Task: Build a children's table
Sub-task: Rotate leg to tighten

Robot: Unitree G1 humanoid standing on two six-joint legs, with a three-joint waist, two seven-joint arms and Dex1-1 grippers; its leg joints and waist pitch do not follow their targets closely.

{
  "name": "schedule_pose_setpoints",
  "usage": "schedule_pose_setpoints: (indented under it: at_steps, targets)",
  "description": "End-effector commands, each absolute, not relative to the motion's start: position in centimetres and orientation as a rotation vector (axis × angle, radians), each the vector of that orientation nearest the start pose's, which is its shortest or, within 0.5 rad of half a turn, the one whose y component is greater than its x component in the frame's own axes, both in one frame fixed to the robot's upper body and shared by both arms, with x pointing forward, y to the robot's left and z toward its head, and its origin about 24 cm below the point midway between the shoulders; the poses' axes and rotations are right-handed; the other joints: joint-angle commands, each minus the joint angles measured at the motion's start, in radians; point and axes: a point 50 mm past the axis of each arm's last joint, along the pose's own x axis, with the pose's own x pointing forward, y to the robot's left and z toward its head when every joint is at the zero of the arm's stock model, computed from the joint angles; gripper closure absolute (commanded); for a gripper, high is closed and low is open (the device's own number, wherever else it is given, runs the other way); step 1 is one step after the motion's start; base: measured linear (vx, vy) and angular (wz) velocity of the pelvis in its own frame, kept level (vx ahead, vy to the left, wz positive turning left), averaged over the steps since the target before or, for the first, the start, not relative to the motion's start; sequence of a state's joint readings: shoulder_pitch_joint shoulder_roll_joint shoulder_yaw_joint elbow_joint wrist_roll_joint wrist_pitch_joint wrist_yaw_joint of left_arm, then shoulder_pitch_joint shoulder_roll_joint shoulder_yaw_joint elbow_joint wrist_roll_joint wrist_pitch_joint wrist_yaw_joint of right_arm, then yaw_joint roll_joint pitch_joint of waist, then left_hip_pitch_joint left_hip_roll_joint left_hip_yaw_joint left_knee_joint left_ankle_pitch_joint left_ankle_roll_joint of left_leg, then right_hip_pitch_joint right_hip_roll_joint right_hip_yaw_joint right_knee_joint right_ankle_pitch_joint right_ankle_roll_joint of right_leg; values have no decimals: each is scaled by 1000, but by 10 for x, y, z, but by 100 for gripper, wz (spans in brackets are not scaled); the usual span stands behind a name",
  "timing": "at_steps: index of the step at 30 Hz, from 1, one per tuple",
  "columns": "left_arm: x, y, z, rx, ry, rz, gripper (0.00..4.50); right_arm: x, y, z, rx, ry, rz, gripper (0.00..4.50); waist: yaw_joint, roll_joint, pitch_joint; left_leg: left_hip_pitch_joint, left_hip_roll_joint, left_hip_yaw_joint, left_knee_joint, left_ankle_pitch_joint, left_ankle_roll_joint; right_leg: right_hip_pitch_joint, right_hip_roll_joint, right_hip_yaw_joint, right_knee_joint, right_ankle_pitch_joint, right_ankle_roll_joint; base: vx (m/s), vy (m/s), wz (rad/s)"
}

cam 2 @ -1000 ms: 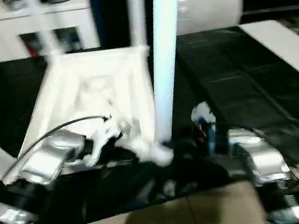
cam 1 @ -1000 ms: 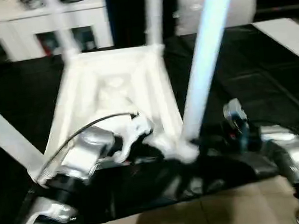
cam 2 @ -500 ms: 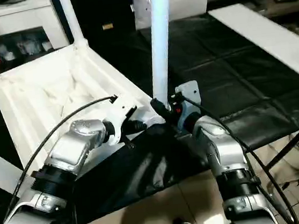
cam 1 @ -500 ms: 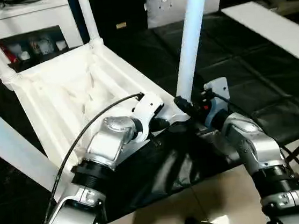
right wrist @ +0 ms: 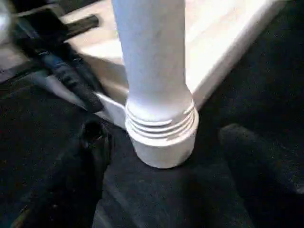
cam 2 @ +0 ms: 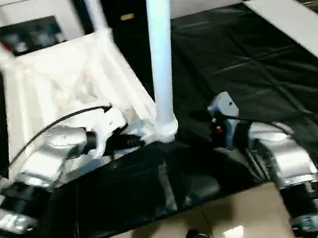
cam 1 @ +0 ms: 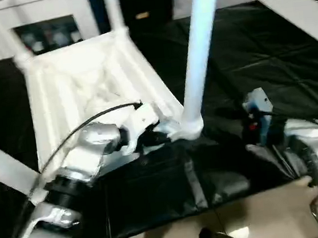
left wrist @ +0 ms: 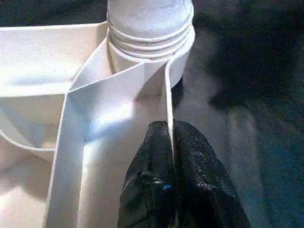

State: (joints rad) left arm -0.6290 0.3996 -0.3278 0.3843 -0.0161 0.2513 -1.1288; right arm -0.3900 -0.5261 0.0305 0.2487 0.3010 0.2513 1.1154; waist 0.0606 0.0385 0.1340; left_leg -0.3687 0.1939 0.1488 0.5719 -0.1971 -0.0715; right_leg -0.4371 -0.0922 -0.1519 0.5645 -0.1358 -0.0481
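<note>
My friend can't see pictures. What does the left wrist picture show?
The left pincer, two black fingers shut together, pinches a thin upright rib of the upside-down white plastic children's table. Just beyond it, a round white table leg with ridged rings sits in the rounded corner socket, with black sheet beside it.

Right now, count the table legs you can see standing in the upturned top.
4. Near leg by the grippers, far leg, far-left corner leg, near-left leg partly cut off.

Black mat; upturned white table on it
</note>
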Motion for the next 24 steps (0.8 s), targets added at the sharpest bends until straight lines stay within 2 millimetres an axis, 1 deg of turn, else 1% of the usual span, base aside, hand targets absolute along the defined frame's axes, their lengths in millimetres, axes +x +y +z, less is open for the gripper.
schedule_pose_setpoints:
  at_steps: [1, 2, 3, 4, 6, 7, 8, 9, 10, 11, 12, 14, 15, 16, 18, 19, 23, 24]
  targets:
    - [308, 113, 75, 522, 419, -1459, 450, 294, -188, 97, -141, 213, 1203, 57, 11, -20, -92, -7, 25, 5, -31, 69, 254, 86, -58, 65, -34, -102, -210, 0, 0, 0]
    - [307, 114, 75, 539, 427, -1487, 450, 293, -187, 97, -131, 222, 1240, 57, 16, -18, -98, -5, 26, 4, -29, 63, 253, 88, -59, 64, -34, -114, -212, 0, 0, 0]
    - [307, 114, 75, 539, 427, -1487, 450, 293, -187, 97, -131, 222, 1240, 74, 18, -18, -96, -5, 29, 4, -30, 54, 248, 87, -60, 64, -35, -132, -211, 0, 0, 0]
    - [306, 114, 76, 555, 426, -1526, 450, 292, -184, 96, -120, 229, 1294, 85, 29, -19, -91, -1, 32, 6, -33, 13, 219, 84, -61, 64, -43, -211, -199, 0, 0, 0]
    - [305, 114, 77, 559, 422, -1542, 450, 292, -182, 95, -124, 233, 1320, 103, 36, -17, -91, 3, 34, 6, -36, -12, 195, 83, -63, 66, -47, -254, -190, 0, 0, 0]
    - [304, 113, 78, 556, 415, -1561, 450, 292, -178, 94, -127, 238, 1340, 122, 39, -15, -89, 2, 37, 5, -39, -40, 166, 83, -64, 68, -51, -288, -180, 0, 0, 0]
    - [304, 113, 79, 555, 412, -1570, 450, 292, -177, 93, -126, 240, 1348, 122, 41, -15, -89, 4, 37, 4, -40, -53, 155, 83, -64, 68, -52, -302, -178, 0, 0, 0]
    - [304, 112, 79, 554, 410, -1578, 450, 293, -176, 93, -125, 242, 1354, 131, 41, -14, -90, 5, 37, 4, -40, -62, 147, 83, -65, 68, -53, -310, -177, 0, 0, 0]
    - [303, 110, 80, 558, 404, -1591, 450, 294, -172, 93, -117, 240, 1372, 131, 43, -15, -90, 3, 38, 3, -41, -69, 134, 84, -64, 69, -51, -309, -175, 0, 0, 0]
    - [303, 109, 80, 559, 399, -1601, 450, 295, -170, 93, -107, 240, 1390, 148, 43, -17, -90, 4, 38, 3, -41, -72, 131, 84, -64, 70, -51, -306, -176, 0, 0, 0]
    - [303, 108, 81, 560, 396, -1605, 450, 295, -168, 93, -101, 240, 1401, 157, 43, -15, -88, 3, 38, 2, -42, -90, 125, 83, -64, 71, -51, -309, -180, 0, 0, 0]
    - [304, 106, 81, 554, 389, -1613, 450, 297, -166, 92, -78, 254, 1424, 181, 43, -15, -88, 2, 37, 2, -42, -92, 120, 83, -65, 72, -50, -303, -183, 0, 0, 0]
    - [304, 106, 81, 552, 388, -1615, 450, 297, -166, 91, -72, 262, 1433, 181, 44, -15, -89, 4, 37, 3, -41, -90, 120, 82, -63, 73, -49, -296, -184, 0, 0, 0]
    - [304, 106, 81, 551, 388, -1617, 450, 297, -166, 91, -67, 273, 1446, 191, 46, -16, -91, 7, 37, 5, -40, -87, 122, 81, -63, 75, -48, -282, -191, 0, 0, 0]
    - [304, 106, 80, 550, 389, -1619, 450, 297, -166, 90, -66, 282, 1456, 216, 47, -17, -93, 3, 36, 5, -39, -79, 126, 85, -64, 75, -47, -280, -187, 0, 0, 0]
    - [303, 108, 79, 546, 396, -1621, 450, 295, -167, 89, -60, 296, 1470, 221, 48, -19, -96, -1, 35, 4, -37, -58, 130, 87, -63, 74, -43, -265, -183, 0, 0, 0]
    - [301, 109, 78, 525, 399, -1620, 450, 293, -168, 88, -37, 306, 1480, 231, 48, -19, -97, -2, 34, 5, -35, -41, 140, 86, -63, 74, -41, -252, -185, 0, 0, 0]
    - [301, 109, 78, 520, 401, -1619, 450, 293, -168, 88, -28, 307, 1484, 232, 48, -20, -98, -3, 33, 5, -35, -38, 142, 87, -63, 74, -40, -250, -185, 0, 0, 0]
